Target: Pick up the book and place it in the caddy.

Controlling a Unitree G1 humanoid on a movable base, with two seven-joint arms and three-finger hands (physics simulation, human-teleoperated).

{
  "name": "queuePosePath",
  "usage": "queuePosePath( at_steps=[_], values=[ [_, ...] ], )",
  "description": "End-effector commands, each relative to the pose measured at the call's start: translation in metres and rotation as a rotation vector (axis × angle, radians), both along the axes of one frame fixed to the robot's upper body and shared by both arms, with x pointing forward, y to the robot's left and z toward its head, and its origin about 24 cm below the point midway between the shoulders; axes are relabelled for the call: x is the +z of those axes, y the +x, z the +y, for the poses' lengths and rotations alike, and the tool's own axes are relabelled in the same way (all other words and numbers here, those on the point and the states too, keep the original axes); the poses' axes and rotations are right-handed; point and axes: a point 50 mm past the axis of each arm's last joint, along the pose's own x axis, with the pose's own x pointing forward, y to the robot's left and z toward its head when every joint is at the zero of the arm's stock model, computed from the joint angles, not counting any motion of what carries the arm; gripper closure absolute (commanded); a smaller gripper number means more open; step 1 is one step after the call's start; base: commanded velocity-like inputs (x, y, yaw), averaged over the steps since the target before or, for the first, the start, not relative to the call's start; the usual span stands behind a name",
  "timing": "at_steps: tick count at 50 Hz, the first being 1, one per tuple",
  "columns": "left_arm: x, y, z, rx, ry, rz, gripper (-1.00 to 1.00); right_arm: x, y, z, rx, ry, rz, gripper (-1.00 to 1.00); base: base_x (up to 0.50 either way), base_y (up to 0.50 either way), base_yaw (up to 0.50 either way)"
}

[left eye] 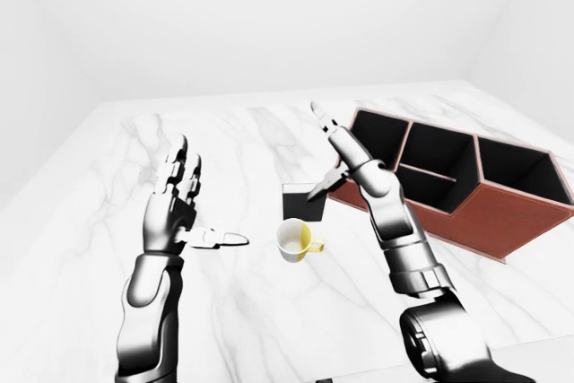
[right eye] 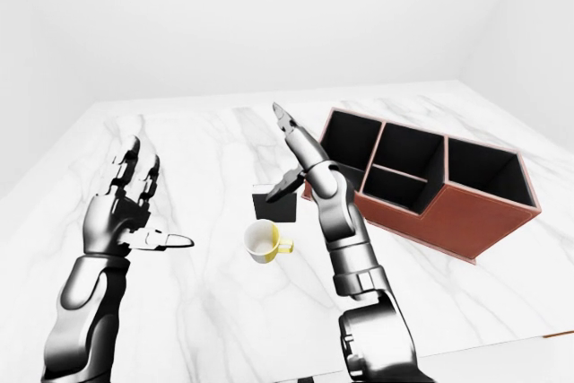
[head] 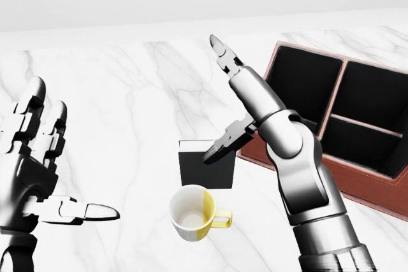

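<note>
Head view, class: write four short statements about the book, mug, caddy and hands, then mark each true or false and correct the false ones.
1. The book stands inside the caddy. False: it stands on the marble table, left of the caddy.
2. The mug is white and yellow. True.
3. The right hand is shut on the book. False: its fingers are open.
4. The left hand holds nothing. True.

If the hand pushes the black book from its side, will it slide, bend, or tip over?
The book stands upright on its narrow edge on the marble counter, so a push on its broad face would probably tip it. It looks flat and straight, so likely stiff. The mug stands close below it in the head view and could be knocked. The right hand is open above it.
</note>
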Motion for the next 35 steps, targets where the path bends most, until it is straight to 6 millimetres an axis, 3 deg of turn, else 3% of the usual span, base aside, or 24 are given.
queuePosePath(
  at_steps=[1, 10, 15, 35],
  values=[
    [0.001, -0.003, 0.002, 0.005, -0.007, -0.006, -1.0, -0.019, 0.029, -0.006, -0.058, -0.11, 0.153, -1.0, 0.0, 0.0, 0.0],
    [0.004, -0.007, 0.001, 0.005, -0.008, -0.02, -1.0, -0.042, 0.045, -0.017, -0.164, -0.225, 0.288, -1.0, 0.0, 0.0, 0.0],
    [0.004, -0.008, 0.001, 0.006, -0.007, -0.024, -1.0, -0.045, 0.048, -0.014, -0.159, -0.265, 0.298, -1.0, 0.0, 0.0, 0.0],
    [0.006, -0.014, 0.005, 0.022, -0.015, -0.032, -1.0, -0.043, 0.047, 0.027, -0.039, -0.389, 0.25, -1.0, 0.0, 0.0, 0.0]
  ],
)
